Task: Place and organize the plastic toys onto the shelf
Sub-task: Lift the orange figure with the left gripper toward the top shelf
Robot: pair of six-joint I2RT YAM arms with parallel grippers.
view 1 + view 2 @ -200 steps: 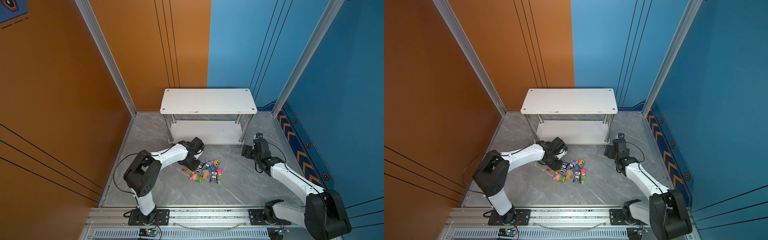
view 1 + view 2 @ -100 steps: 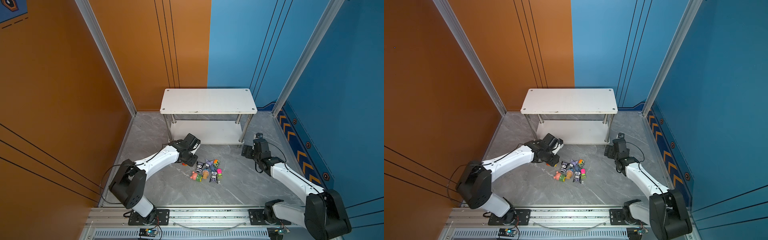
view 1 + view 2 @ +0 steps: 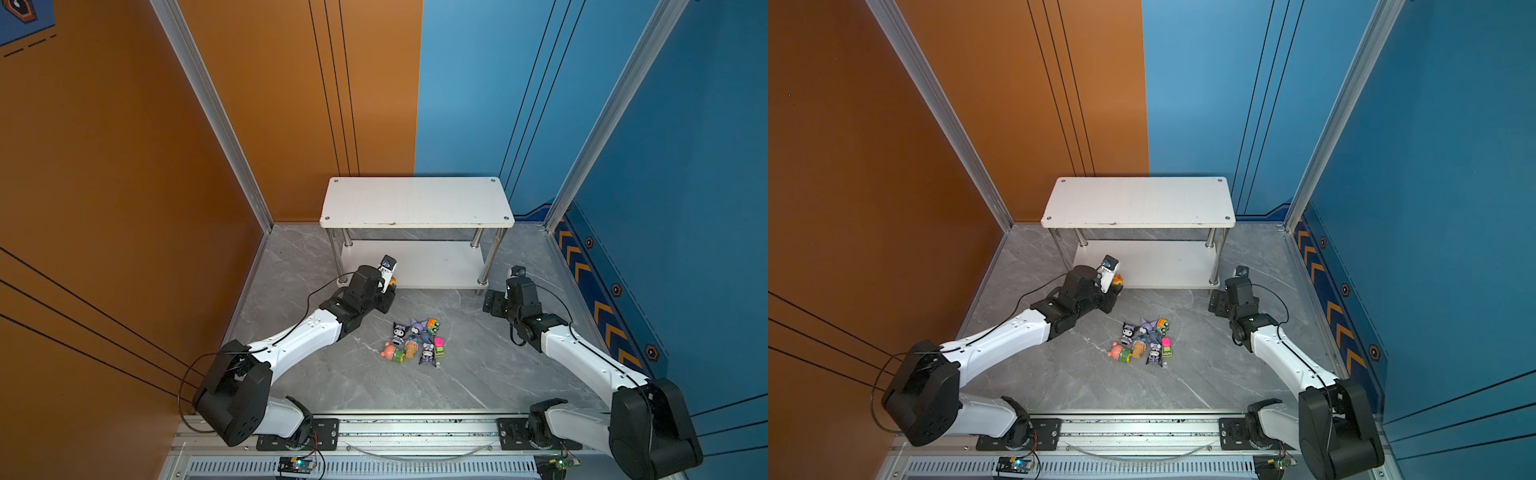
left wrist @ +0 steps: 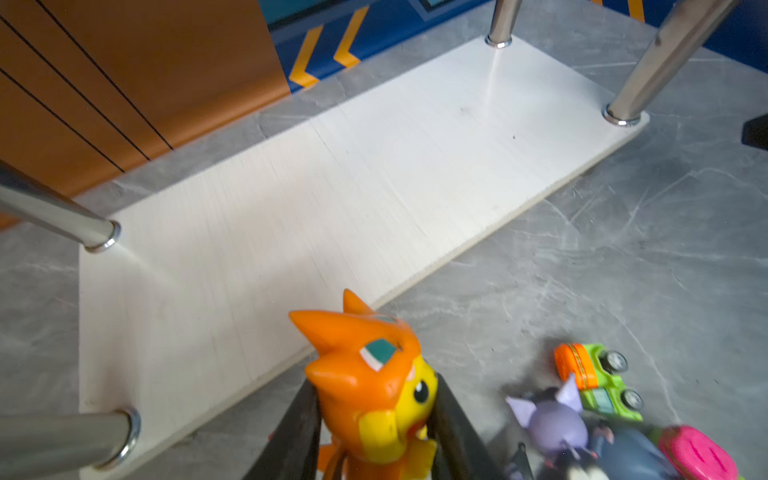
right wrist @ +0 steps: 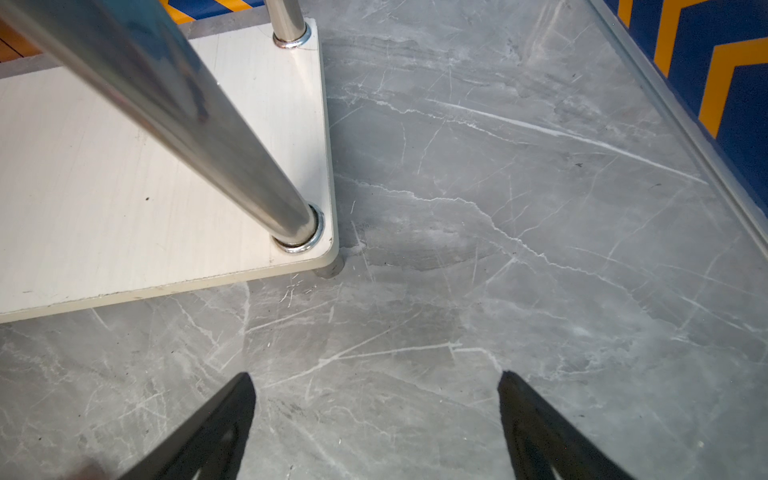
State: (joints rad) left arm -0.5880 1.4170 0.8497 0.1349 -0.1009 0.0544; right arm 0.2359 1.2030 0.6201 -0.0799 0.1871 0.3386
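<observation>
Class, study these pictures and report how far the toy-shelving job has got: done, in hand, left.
Done: nothing yet; both boards of the shelf are bare. In hand: the left gripper is shut on the orange dragon, near the front edge of the lower board. Left: the pile of toys on the floor; the right gripper is open and empty.

I can read no words, numbers or brand names on any of my feeds. The only signs I get in the top views are orange chevrons point(image 3: 602, 311) along the foot of the blue wall point(image 3: 685, 208), small hexagon emblems point(image 3: 616, 289) beside them, and, in the left one only, a partly cropped hexagon badge point(image 3: 18, 6) on a blue panel point(image 3: 39, 23) high on the orange wall point(image 3: 104, 166).
</observation>
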